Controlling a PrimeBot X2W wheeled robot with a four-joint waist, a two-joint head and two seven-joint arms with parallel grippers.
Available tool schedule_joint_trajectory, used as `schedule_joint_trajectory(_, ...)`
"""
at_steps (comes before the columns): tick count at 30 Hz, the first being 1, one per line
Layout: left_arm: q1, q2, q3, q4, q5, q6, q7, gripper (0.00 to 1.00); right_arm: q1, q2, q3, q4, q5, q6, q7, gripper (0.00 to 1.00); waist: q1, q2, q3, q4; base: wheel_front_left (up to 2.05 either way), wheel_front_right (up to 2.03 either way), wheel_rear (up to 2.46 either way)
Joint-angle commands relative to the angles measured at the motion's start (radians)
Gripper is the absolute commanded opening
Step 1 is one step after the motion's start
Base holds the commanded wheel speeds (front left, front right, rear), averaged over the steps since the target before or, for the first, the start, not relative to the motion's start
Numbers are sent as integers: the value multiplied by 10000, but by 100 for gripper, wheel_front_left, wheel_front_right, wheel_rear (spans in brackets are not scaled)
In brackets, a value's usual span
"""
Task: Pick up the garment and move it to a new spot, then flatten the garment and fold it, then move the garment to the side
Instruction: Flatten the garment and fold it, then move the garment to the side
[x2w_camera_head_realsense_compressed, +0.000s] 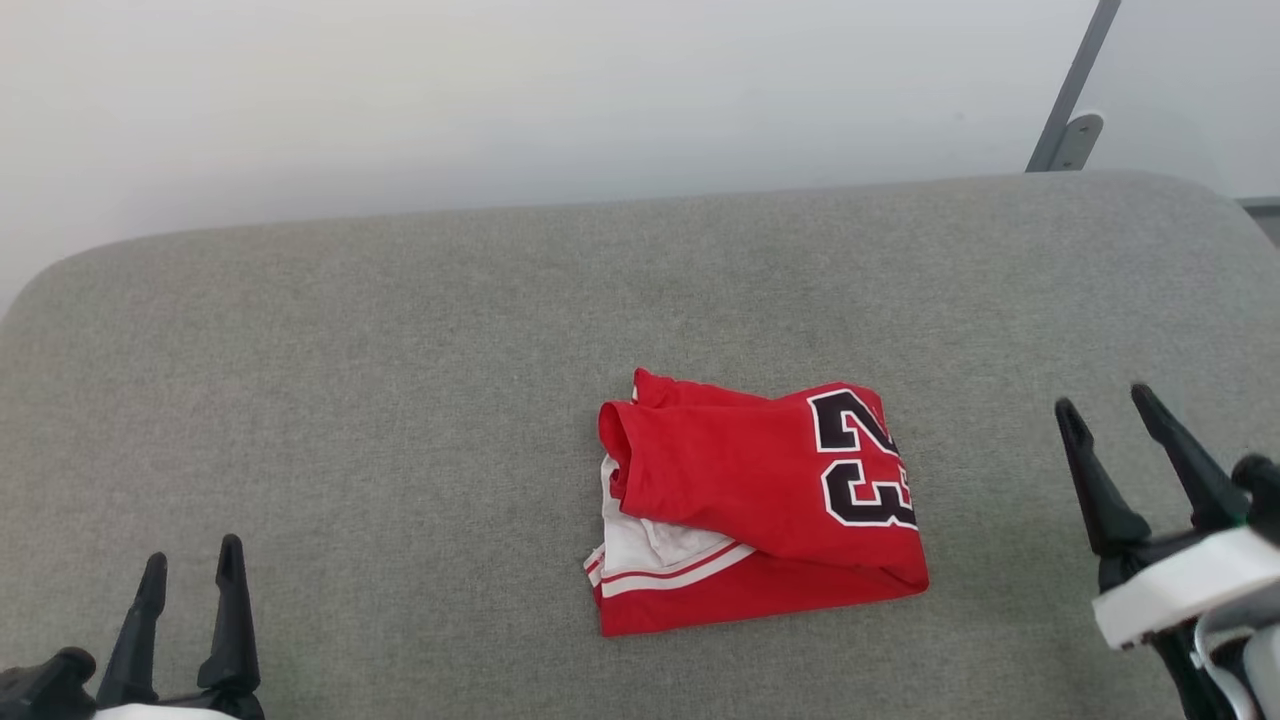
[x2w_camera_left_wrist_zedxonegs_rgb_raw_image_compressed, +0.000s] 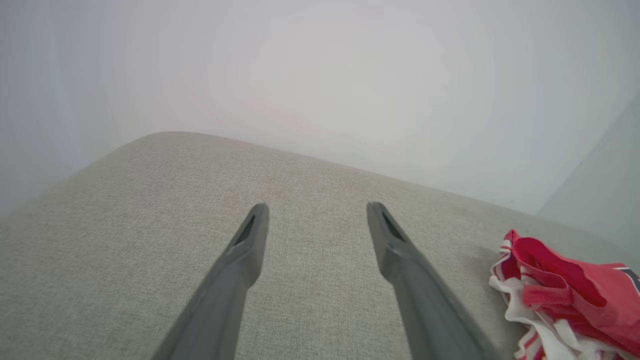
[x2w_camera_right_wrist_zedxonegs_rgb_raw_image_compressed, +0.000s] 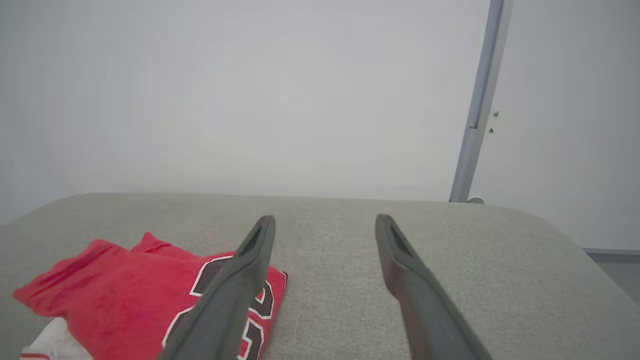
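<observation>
1. Two grippers, left gripper (x2w_camera_head_realsense_compressed: 193, 550) and right gripper (x2w_camera_head_realsense_compressed: 1102, 398), stood wide open and empty.
2. The shirt (x2w_camera_head_realsense_compressed: 760, 490) lay roughly folded on the cushion (x2w_camera_head_realsense_compressed: 400, 350) between them, closer to the right gripper, touching neither.
3. It looked light, soft and limp; pinching all layers at an edge would likely keep the fold.

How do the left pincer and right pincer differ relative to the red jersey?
The left pincer sits low in the head view, far from the red jersey; the right pincer reaches higher, nearer its 23 end. The left points almost straight up that view; the right leans leftward. Both are open and empty.
</observation>
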Motion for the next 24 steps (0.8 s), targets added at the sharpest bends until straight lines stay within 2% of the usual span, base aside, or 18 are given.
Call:
schedule_joint_trajectory(1, 138, 13, 80, -42, 66, -29, -46, 100, 114, 25, 93, 239, -149, 0, -278, 100, 0, -1, -58, -24, 0, 0, 0)
schedule_joint_trajectory(8, 361, 38, 157, -59, 227, -29, -46, 100, 285, 193, 90, 670, -311, 0, -617, 100, 0, -1, -170, -25, 0, 0, 0)
schedule_joint_trajectory(24, 717, -97, 719, -141, 299, -29, -46, 100, 1404, 1062, -1238, -94, -480, 0, -625, 100, 0, -1, -220, 237, 0, 0, 0)
